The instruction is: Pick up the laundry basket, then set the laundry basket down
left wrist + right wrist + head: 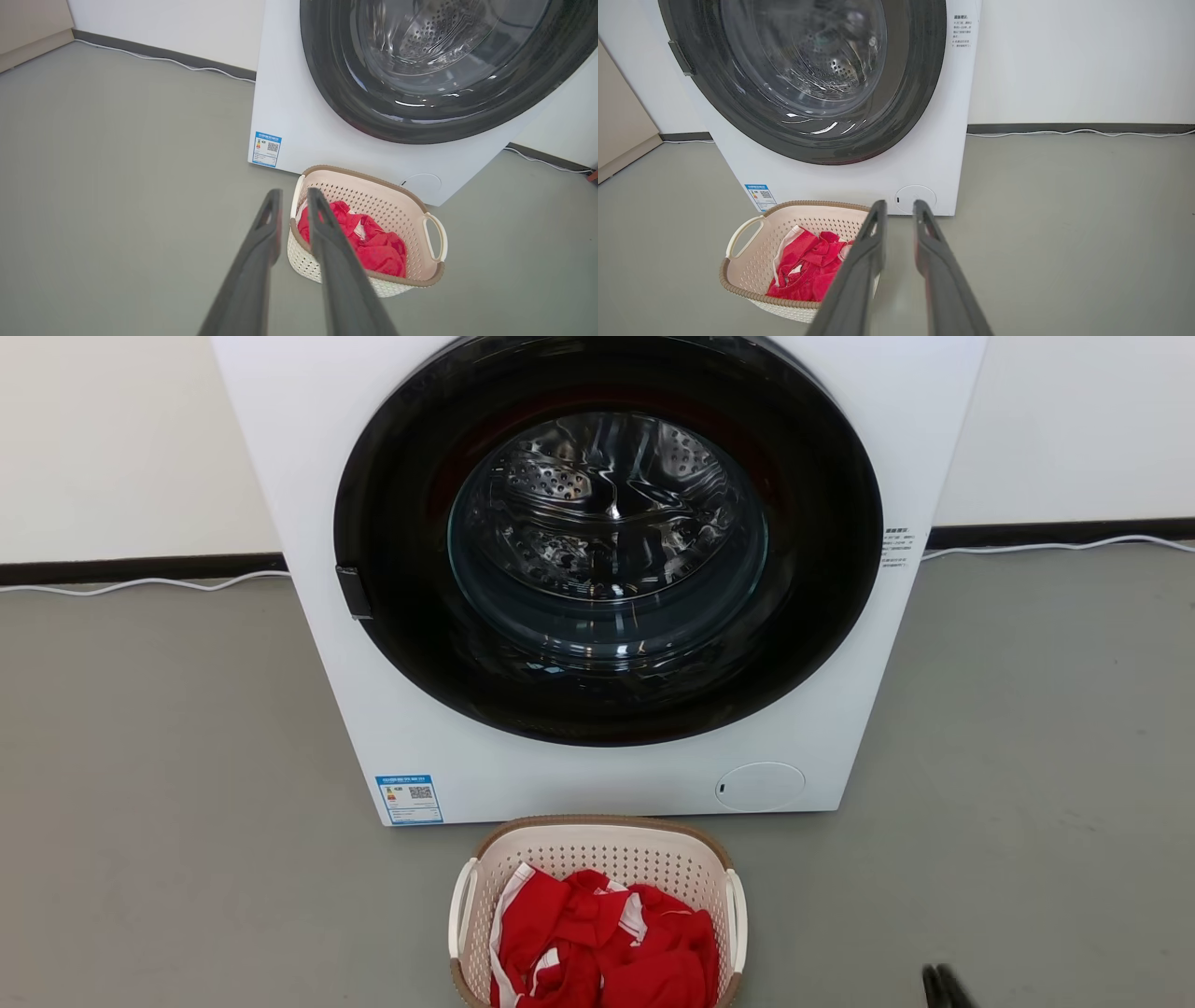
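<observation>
A white washing machine (560, 775) is pictured with the laundry basket (597, 845) set on the grey floor (140, 756) just before it, red clothing (607, 943) piled inside. The left gripper (294, 193) and right gripper (899, 205) are held narrowly parted, empty.

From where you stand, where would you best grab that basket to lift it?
Probably the basket by its white loops: left handle from the left, right handle from the right. They stick out from the short ends with open gaps; clothes fill the middle, and the washer stands close behind.
</observation>
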Tool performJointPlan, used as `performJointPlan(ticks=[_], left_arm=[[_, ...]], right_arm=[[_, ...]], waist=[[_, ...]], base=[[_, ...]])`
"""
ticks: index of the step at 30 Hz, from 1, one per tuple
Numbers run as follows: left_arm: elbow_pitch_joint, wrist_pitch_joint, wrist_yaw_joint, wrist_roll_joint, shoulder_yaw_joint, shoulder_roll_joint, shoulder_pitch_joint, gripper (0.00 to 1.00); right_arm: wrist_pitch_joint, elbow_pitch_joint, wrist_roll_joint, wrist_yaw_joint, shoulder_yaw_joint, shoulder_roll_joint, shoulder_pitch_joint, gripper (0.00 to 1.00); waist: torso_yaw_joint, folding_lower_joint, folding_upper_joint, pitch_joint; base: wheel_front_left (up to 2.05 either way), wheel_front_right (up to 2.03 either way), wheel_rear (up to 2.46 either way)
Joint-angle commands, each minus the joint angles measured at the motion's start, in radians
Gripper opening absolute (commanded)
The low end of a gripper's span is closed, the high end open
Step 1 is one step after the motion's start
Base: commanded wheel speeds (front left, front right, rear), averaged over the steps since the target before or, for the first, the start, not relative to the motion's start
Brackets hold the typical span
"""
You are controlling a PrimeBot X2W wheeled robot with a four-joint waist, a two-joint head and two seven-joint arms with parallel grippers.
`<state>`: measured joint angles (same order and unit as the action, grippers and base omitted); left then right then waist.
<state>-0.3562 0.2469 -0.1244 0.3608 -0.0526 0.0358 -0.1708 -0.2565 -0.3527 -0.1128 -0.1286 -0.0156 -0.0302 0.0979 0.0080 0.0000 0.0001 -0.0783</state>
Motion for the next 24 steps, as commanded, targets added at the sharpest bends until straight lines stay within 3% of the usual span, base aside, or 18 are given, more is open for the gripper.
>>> performJointPlan(ticks=[1, 8, 12, 24], left_arm=[[-0.007, 0.000, 0.000, 0.001, 0.000, -0.002, 0.000, 0.00], [-0.001, -0.021, 0.000, 0.070, 0.010, -0.002, 0.016, 0.00], [0.003, -0.032, -0.001, 0.110, 0.015, -0.001, 0.024, 0.00], [0.014, -0.067, -0.001, 0.230, 0.031, 0.001, 0.052, 0.00]], right_arm=[[0.000, -0.007, -0.001, 0.000, -0.001, 0.002, 0.004, 0.00], [0.022, -0.001, -0.084, 0.000, 0.008, 0.001, -0.008, 0.00], [0.033, 0.003, -0.132, 0.000, 0.011, 0.000, -0.014, 0.00], [0.068, 0.014, -0.276, 0.000, 0.023, -0.002, -0.035, 0.00]], waist=[[0.000, 0.0000, -0.0001, 0.000], [0.000, 0.0023, -0.0001, 0.002], [-0.001, 0.0003, -0.0001, 0.007], [-0.001, 0.0001, -0.0001, 0.015]], base=[[0.00, 0.00, 0.00], [0.00, 0.00, 0.00], [0.00, 0.00, 0.00], [0.00, 0.00, 0.00]])
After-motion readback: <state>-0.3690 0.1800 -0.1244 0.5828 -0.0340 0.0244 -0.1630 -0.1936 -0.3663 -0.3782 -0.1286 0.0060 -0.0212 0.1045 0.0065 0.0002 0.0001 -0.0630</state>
